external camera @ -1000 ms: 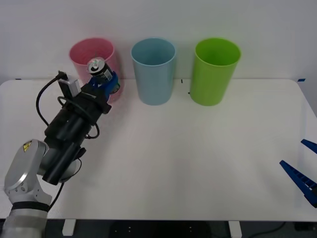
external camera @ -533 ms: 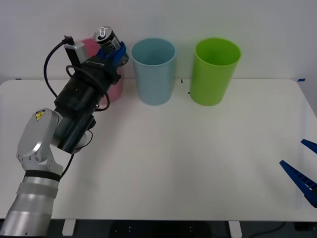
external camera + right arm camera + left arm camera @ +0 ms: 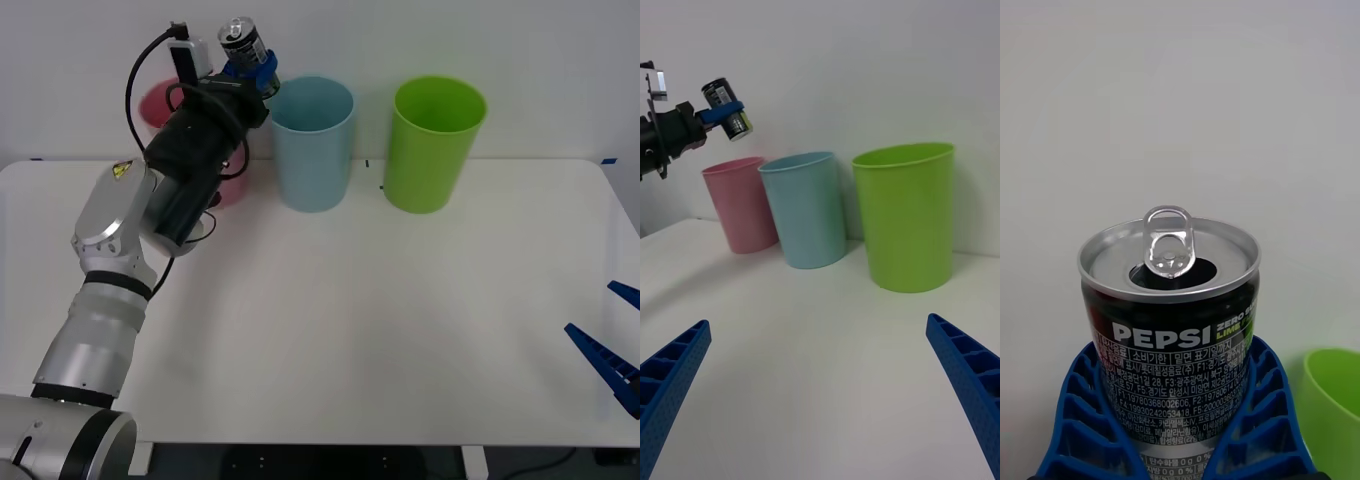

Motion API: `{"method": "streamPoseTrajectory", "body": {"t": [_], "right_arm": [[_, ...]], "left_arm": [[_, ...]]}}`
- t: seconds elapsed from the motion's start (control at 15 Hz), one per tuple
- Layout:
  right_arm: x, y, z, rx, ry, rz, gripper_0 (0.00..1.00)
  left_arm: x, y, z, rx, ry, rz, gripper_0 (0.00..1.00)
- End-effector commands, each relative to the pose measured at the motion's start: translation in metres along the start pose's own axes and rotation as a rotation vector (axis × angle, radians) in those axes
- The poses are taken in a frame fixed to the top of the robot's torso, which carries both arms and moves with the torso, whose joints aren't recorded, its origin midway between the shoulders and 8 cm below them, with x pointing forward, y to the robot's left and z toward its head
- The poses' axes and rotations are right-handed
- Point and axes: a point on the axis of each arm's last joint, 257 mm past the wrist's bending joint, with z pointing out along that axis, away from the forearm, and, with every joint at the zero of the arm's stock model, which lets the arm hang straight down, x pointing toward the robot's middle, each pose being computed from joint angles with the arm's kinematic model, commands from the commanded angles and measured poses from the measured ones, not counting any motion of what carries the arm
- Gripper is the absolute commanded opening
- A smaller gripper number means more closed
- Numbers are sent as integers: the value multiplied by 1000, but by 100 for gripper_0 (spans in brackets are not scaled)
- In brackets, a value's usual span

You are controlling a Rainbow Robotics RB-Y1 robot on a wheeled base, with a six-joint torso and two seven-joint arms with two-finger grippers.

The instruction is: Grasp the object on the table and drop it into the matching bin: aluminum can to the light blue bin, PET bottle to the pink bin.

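Up close, the left end effector [image 3: 1176, 420] clamps the aluminum can [image 3: 1171, 330], its tab raised; right end effector [image 3: 820, 397] gapes wide.

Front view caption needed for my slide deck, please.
Left gripper holds the aluminum can aloft between pink bin and light blue bin.

The front camera sits above the arms, looking forward and down across the table [image 3: 400, 330]. The right wrist camera sits well above the tabletop, facing the bin row from a distance; both views share the light blue bin [image 3: 311, 143] [image 3: 808, 208]. The left wrist camera views the aluminum can [image 3: 1171, 330] at close range.
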Motion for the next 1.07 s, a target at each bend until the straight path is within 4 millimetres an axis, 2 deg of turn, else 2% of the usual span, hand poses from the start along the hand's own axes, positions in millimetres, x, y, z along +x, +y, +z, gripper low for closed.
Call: {"method": "streamPoseTrajectory", "body": {"t": [0.07, 0.27, 0.6, 1.07], "right_arm": [[0, 0, 0, 0, 0, 0, 100], [0, 0, 0, 0, 0, 0, 100], [0, 0, 0, 0, 0, 0, 100], [0, 0, 0, 0, 0, 0, 100]], "left_arm": [[6, -10, 26, 4, 38, 22, 0], [18, -22, 50, 15, 90, 38, 0], [22, -40, 79, 13, 142, 78, 0], [23, -50, 84, 11, 149, 94, 0]]}}
